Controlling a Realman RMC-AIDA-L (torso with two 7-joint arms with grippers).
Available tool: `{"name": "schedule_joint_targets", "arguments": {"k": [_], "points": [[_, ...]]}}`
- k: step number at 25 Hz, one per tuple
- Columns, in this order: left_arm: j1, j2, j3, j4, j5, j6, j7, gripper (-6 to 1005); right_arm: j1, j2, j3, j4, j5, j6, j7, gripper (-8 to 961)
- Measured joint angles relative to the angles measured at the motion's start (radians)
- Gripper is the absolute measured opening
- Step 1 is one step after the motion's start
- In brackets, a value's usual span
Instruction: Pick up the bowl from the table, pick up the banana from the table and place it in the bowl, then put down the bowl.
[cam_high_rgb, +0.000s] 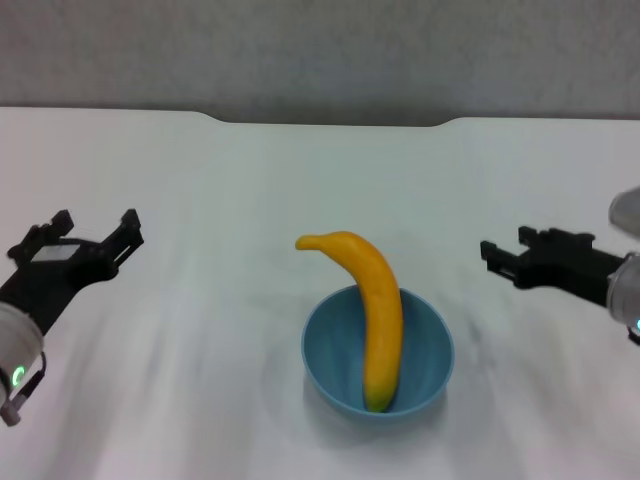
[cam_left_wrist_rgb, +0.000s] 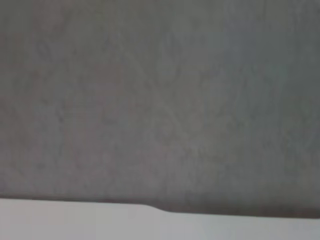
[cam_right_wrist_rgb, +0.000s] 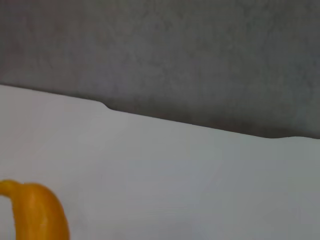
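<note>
Head view: curved banana (cam_high_rgb: 372, 320) leans in glossy round bowl (cam_high_rgb: 340, 345) (both grippers (cam_high_rgb: 96, 231) (cam_high_rgb: 505, 251) spread, holding nothing).

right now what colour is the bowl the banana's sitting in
Light blue, glossy inside. The bowl shows best in the head view, holding the yellow-orange banana.

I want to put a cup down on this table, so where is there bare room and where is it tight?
Bare table runs between the notched far edge and the banana. More lies between the left gripper and the bowl, and between the bowl and the right gripper. The middle is tightest, where the banana leans in the bowl and sticks out over its rim.
</note>
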Motion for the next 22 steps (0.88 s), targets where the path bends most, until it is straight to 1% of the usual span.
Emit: {"name": "schedule_joint_targets", "arguments": {"k": [2,5,7,8,9,10,12,13,14,17,18,19,20,22], "points": [[-0.008,-0.001,0.006,0.063,-0.002,-0.087,-0.002,865,-0.002,0.001,-0.011,-0.041,0.116,-0.014,-0.123,625],[-0.027,-0.002,0.015,0.153,-0.002,-0.212,-0.002,865,0.003,0.001,-0.014,-0.130,0.347,-0.015,-0.313,577],[-0.041,-0.003,0.020,0.197,-0.002,-0.259,-0.004,865,0.007,0.001,-0.011,-0.190,0.504,-0.006,-0.449,545],[-0.051,-0.003,0.022,0.220,-0.002,-0.273,-0.006,865,0.007,0.001,-0.010,-0.206,0.553,-0.001,-0.496,529],[-0.062,-0.003,0.024,0.244,-0.002,-0.285,-0.009,865,-0.002,0.000,-0.009,-0.227,0.659,0.016,-0.612,513],[-0.068,-0.003,0.024,0.260,-0.003,-0.291,-0.011,865,-0.002,0.000,-0.009,-0.227,0.659,0.016,-0.612,514],[-0.083,-0.003,0.025,0.296,-0.005,-0.308,-0.013,865,-0.015,0.001,-0.011,-0.237,0.748,0.033,-0.721,516],[-0.093,-0.003,0.025,0.328,-0.012,-0.333,-0.013,865,-0.024,0.001,-0.013,-0.253,0.836,0.061,-0.818,517],[-0.093,-0.003,0.025,0.328,-0.012,-0.333,-0.013,865,-0.024,0.001,-0.013,-0.253,0.836,0.061,-0.818,518],[-0.113,-0.004,0.026,0.382,-0.029,-0.378,-0.013,865,-0.030,0.001,-0.009,-0.309,0.966,0.159,-0.936,520],[-0.124,-0.004,0.027,0.414,-0.048,-0.402,-0.015,865,-0.029,0.001,-0.006,-0.340,1.008,0.214,-0.974,520],[-0.138,-0.004,0.031,0.454,-0.070,-0.433,-0.020,865,-0.020,-0.001,0.004,-0.412,1.079,0.334,-1.047,519],[-0.145,-0.004,0.033,0.472,-0.081,-0.449,-0.024,865,-0.020,-0.001,0.004,-0.412,1.079,0.334,-1.047,519],[-0.177,-0.004,0.040,0.555,-0.101,-0.531,-0.052,865,-0.001,-0.001,0.019,-0.510,1.163,0.477,-1.129,519]]}}
